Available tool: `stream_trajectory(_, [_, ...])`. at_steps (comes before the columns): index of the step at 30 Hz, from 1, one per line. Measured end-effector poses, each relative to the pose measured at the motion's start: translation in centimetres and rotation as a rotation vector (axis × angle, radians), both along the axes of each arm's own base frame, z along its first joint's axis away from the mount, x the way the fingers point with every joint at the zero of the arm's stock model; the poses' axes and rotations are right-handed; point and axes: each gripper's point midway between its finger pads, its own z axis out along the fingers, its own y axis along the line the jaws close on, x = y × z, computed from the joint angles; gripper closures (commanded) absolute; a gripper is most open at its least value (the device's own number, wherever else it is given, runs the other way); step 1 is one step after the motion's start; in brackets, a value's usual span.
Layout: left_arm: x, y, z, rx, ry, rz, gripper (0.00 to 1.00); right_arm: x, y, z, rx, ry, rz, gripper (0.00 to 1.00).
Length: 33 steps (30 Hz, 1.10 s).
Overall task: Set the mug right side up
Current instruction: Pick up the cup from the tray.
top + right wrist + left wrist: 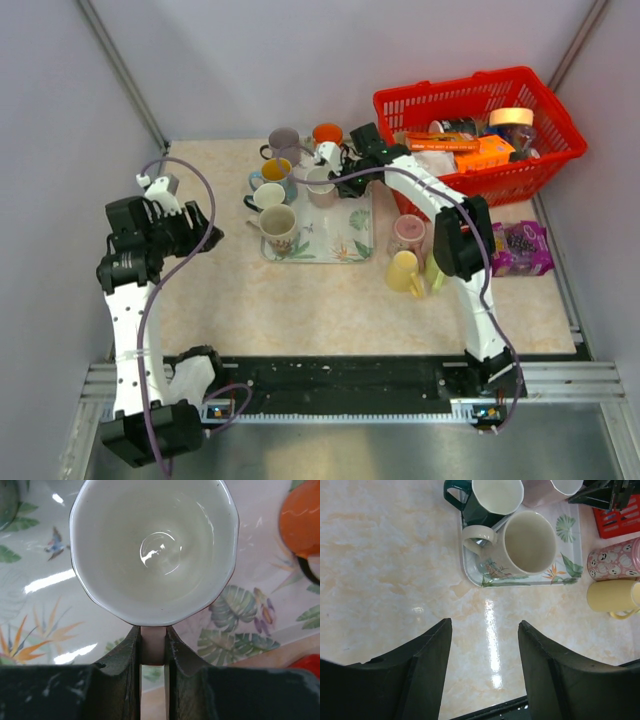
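Beige marbled tabletop [300, 310] shone glossy, bright glare streak [492, 645] down it. Plain pale grey wall panels [60, 100] boxed three sides, aluminium struts [122, 72] at back corners, metal rail [560, 380] along near edge.

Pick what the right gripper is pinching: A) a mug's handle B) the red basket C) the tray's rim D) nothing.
A: the right gripper clamps the pale handle of the white-lined mug, which is held mouth-up above the floral tray.
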Motion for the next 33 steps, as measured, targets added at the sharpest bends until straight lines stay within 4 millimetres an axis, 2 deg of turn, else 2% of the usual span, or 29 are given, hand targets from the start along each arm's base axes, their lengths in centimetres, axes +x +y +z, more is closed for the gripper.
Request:
stream_trajectory(9, [0.4,1.4,0.0,-0.019,0.001,0.032,0.41,6.2,2.9,-0.3,0.077,-0.081,-0.083,1.0])
stream_trajectory(12, [0.4,1.9,0.1,-0.027,-0.003,0.047,0.41,7.5,3.4,-0.5,0.097,-0.101,-0.104,1.0])
stream_trajectory(13, [0.4,2.0,0.2,-0.03,-0.004,0.05,0.41,7.8,3.5,-0.5,0.103,-0.108,-0.109,0.96])
stream_trajectory(20, [0.4,2.5,0.3,-0.04,-0.007,0.066,0.42,8.6,3.8,-0.6,0.128,-0.118,-0.143,0.81])
stream_trajectory(23, [0.4,2.5,0.3,-0.045,-0.006,0.063,0.42,8.8,4.0,-0.6,0.139,-0.121,-0.153,0.61])
stream_trajectory(25, [0.5,2.4,0.3,-0.051,-0.006,0.06,0.42,9.1,4.1,-0.3,0.151,-0.129,-0.165,0.55])
stream_trajectory(28, [0.5,2.3,0.4,-0.059,-0.007,0.057,0.42,9.6,4.2,0.3,0.164,-0.152,-0.176,0.5])
stream_trajectory(33, [0.6,2.1,0.7,-0.074,-0.016,0.053,0.42,10.3,4.2,0.9,0.174,-0.181,-0.192,0.49])
